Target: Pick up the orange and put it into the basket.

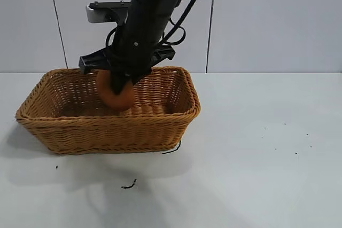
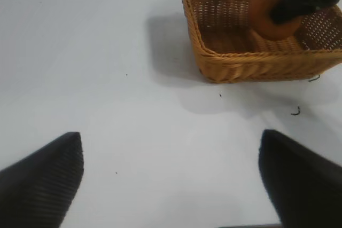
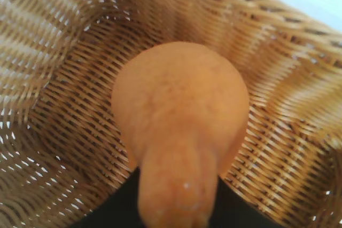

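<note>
The dull-orange orange [image 1: 115,95] hangs inside the tan wicker basket [image 1: 107,132], low over its floor, toward the back middle. My right gripper [image 1: 118,81] reaches down into the basket from above. In the right wrist view the orange [image 3: 181,116] fills the middle, its knobby neck pinched between the dark fingers of the right gripper [image 3: 179,206], with the basket's weave [image 3: 278,41] all around. My left gripper [image 2: 171,180] stands open over bare table, far from the basket [image 2: 240,62]. From there the orange [image 2: 272,20] shows under the dark right arm.
The basket sits on a white table [image 1: 256,148] at the left of the exterior view. A few dark crumbs and short strands [image 1: 128,185] lie on the table in front of it. A pale panelled wall [image 1: 267,20] stands behind.
</note>
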`<act>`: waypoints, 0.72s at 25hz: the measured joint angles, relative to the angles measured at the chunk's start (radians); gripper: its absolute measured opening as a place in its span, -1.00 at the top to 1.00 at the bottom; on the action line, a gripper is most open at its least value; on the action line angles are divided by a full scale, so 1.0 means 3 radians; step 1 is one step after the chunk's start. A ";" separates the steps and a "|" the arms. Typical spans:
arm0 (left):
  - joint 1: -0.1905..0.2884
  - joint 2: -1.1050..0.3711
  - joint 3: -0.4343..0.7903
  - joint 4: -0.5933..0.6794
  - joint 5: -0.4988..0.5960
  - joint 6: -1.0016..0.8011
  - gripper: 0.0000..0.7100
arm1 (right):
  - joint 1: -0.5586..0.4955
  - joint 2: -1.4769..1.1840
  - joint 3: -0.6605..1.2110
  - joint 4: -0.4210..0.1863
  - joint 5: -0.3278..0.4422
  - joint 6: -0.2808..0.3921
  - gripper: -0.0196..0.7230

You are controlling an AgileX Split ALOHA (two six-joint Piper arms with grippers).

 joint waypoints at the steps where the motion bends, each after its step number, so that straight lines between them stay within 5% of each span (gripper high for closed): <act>1: 0.0000 0.0000 0.0000 0.0000 0.0000 0.0000 -0.80 | -0.0003 -0.0021 -0.0016 -0.0003 0.0049 0.0000 -0.85; 9: 0.0000 0.0000 0.0000 0.0000 0.0000 0.0000 -0.80 | -0.0327 -0.0095 -0.0685 -0.0096 0.0665 0.0054 -0.92; 18: 0.0000 0.0000 0.0000 0.0000 0.0003 0.0000 -0.80 | -0.1240 -0.0108 -0.0928 -0.0381 0.1072 0.0138 -0.92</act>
